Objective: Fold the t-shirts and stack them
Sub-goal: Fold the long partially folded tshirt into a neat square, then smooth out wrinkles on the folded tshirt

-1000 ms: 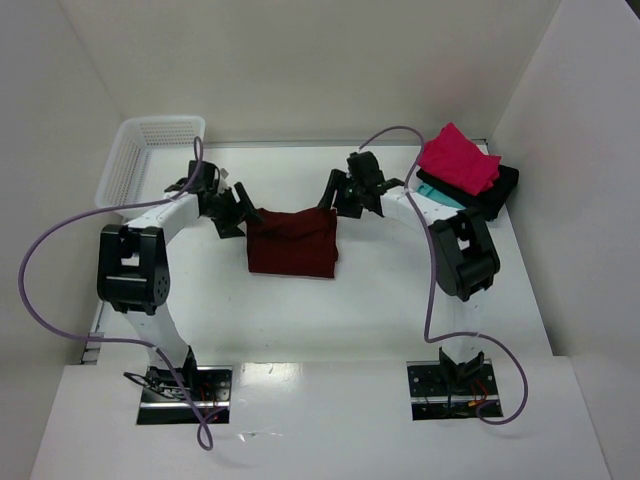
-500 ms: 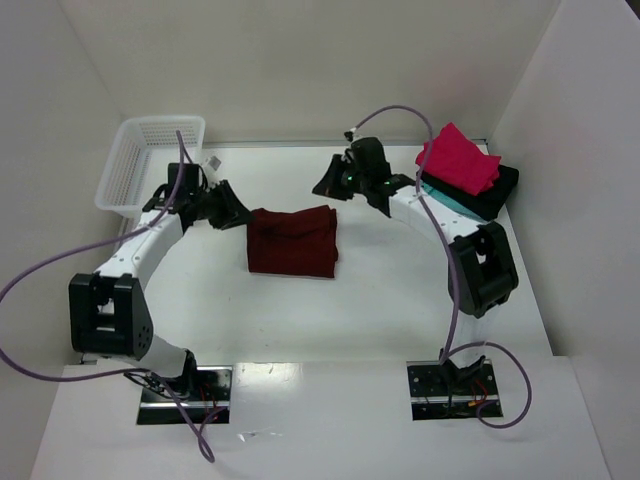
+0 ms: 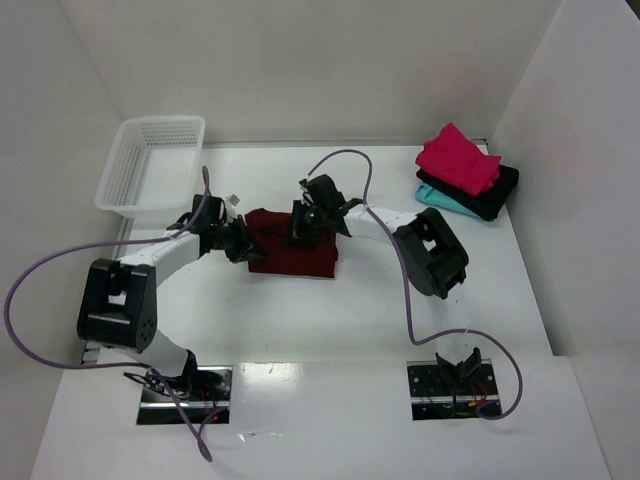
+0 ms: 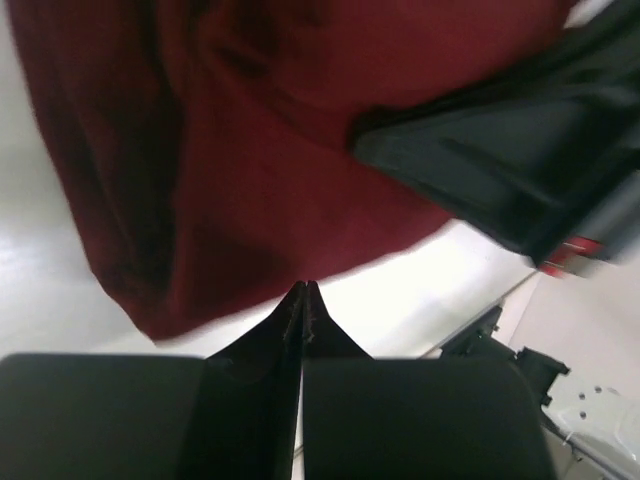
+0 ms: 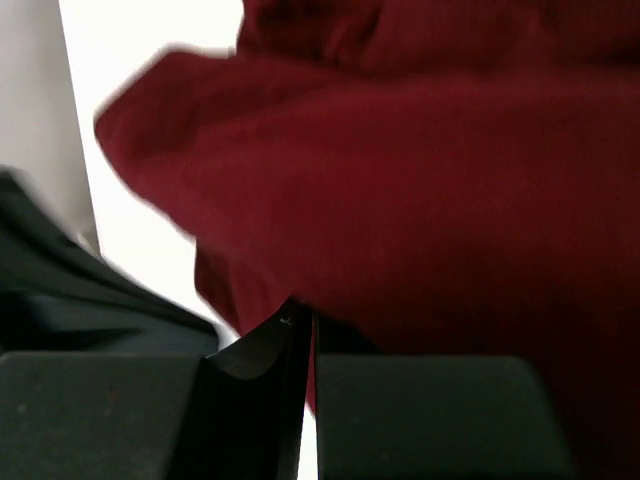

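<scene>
The dark maroon t-shirt (image 3: 295, 255) lies folded mid-table. My left gripper (image 3: 250, 246) is at its left edge. In the left wrist view its jaws (image 4: 303, 288) are shut, tips just above the hem of the maroon cloth (image 4: 250, 180), with no cloth showing between them. My right gripper (image 3: 299, 230) is over the shirt's upper part, shut and empty, with the maroon t-shirt (image 5: 420, 180) beneath its tips (image 5: 307, 318). A bright pink-red t-shirt (image 3: 458, 160) tops a black one (image 3: 493, 192) and a teal one (image 3: 442, 199) at the back right.
A white lattice basket (image 3: 128, 170) stands at the back left. White walls close in the table at the back and on both sides. The right gripper's black body (image 4: 500, 180) shows close by in the left wrist view.
Both arms swung in from the shirt's far corners over the maroon t-shirt. Both grippers went from open to shut, and the shirt lies as before under the right one.
</scene>
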